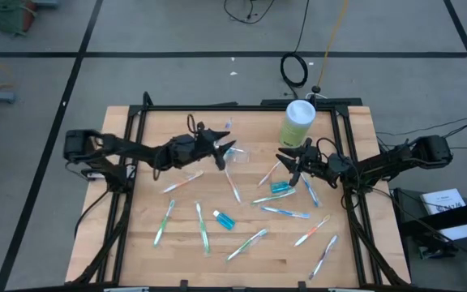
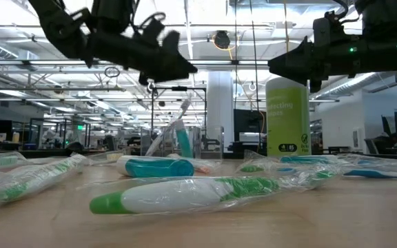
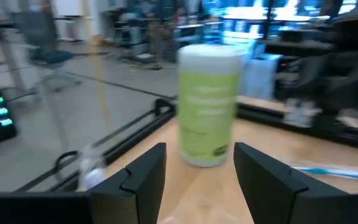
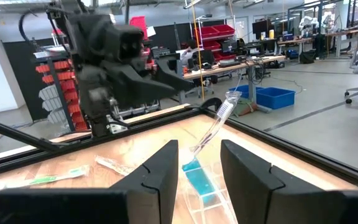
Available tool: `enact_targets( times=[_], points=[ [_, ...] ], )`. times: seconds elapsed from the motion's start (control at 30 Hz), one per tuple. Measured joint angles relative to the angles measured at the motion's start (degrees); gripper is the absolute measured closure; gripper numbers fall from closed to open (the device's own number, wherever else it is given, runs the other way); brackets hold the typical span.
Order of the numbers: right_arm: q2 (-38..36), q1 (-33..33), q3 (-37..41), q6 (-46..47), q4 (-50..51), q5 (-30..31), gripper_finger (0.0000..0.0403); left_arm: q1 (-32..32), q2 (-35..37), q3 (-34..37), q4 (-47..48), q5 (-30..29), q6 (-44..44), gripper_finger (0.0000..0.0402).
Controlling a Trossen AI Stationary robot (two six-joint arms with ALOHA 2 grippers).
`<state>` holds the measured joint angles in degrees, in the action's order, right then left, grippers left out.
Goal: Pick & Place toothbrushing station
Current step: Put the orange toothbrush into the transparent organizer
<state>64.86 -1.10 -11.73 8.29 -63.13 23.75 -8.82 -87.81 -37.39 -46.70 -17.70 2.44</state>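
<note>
High view shows my left tool [image 1: 232, 151] hovering with fingers apart beside the container [image 1: 238, 156], a toothbrush standing in it. My right tool [image 1: 287, 161], fingers apart and empty, hangs over a tube [image 1: 280, 187]. Toothbrushes [image 1: 203, 228] lie scattered across the table [image 1: 136, 251].

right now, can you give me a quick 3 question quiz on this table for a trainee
1. True or false: the left gripper holds a toothbrush.
2. What stands in the clear container by the left gripper? A) a toothbrush B) a teal tube C) nothing
3. Fill in: the tall green canister stands at the table's ___ edge, near the right gripper.

Key:
1. False; it is open and empty, above the table.
2. A; a toothbrush leans in it.
3. Far.
</note>
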Motion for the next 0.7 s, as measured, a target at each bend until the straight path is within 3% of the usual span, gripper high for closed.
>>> enact_targets(
  times=[0.33,0.53,0.7],
  points=[
    [0.0,0.0,0.0,0.0,0.0,0.0,0.0289,0.0,14.0,0.0,23.5,10.3,0.0,0.0206],
    [0.0,0.0,0.0,0.0,0.0,0.0,0.0289,0.4,19.9,0.0,42.2,12.2,0.6,0.0206],
    [0.0,0.0,0.0,0.0,0.0,0.0,0.0289,1.7,21.5,0.0,52.1,12.2,1.3,0.0206]
  ],
)
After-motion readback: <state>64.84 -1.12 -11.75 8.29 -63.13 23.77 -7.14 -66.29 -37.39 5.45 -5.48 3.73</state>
